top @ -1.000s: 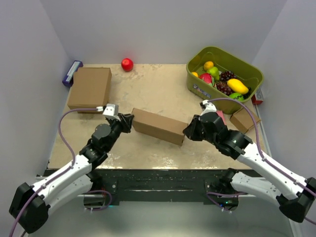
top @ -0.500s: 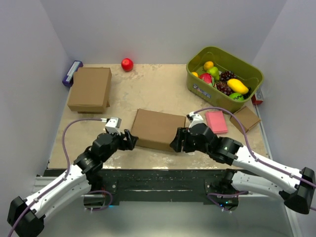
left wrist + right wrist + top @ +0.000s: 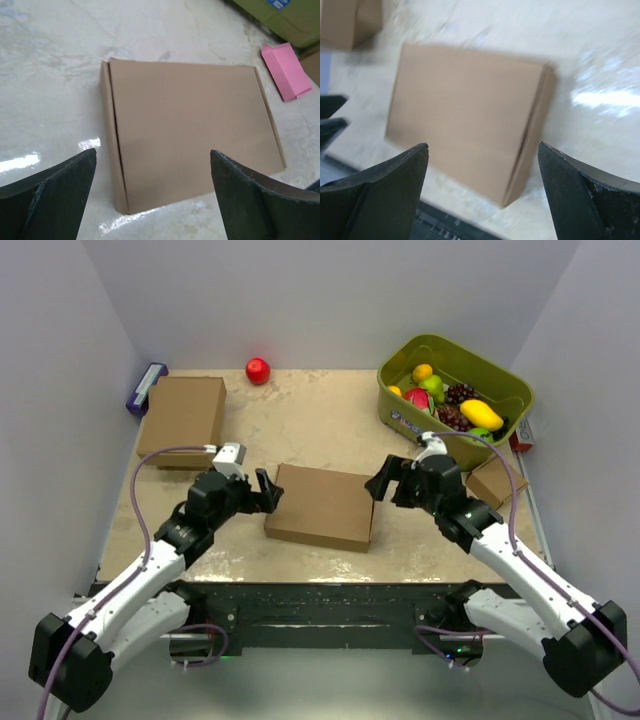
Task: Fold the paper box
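Observation:
The paper box (image 3: 322,506) lies flat and closed on the table's middle, a plain brown rectangle, also seen in the left wrist view (image 3: 190,130) and, blurred, in the right wrist view (image 3: 465,115). My left gripper (image 3: 269,490) hovers just off its left edge, open, with nothing between the fingers (image 3: 152,151). My right gripper (image 3: 384,481) is open too, near the box's far right corner and above it (image 3: 482,145). Neither gripper holds the box.
A second closed brown box (image 3: 182,419) sits at the back left beside a purple item (image 3: 146,388). A red apple (image 3: 258,370) lies at the back. A green bin (image 3: 400,410) of fruit stands back right, with a small cardboard cube (image 3: 496,483) and a pink piece (image 3: 287,71) nearby.
Both grippers opened and let go of the box. It went from tilted on edge between them to lying flat, and both arms have drawn back from it.

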You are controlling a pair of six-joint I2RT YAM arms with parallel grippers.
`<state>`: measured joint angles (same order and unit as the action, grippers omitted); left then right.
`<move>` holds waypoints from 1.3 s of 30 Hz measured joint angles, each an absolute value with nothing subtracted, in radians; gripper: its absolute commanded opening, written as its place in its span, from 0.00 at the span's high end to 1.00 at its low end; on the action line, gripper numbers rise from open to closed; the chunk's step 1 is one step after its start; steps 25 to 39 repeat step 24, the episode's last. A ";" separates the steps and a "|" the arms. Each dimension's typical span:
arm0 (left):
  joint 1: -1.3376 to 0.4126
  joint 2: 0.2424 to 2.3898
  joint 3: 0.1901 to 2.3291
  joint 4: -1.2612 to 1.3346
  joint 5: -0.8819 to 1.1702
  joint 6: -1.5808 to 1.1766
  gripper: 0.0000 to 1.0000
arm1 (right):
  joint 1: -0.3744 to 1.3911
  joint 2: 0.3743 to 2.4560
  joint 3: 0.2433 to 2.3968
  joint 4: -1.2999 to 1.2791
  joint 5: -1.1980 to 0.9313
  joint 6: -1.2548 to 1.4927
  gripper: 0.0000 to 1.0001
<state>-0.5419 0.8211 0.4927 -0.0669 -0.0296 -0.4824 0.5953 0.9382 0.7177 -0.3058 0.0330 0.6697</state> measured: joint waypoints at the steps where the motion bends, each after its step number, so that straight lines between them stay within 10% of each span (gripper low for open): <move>1: -0.508 0.836 0.503 -0.062 -0.009 -0.476 0.00 | 0.546 0.942 0.718 -0.294 0.030 0.645 0.05; 39: -0.365 0.638 0.801 -0.205 -0.105 -0.268 0.00 | 0.345 0.705 0.838 -0.345 0.142 0.309 0.01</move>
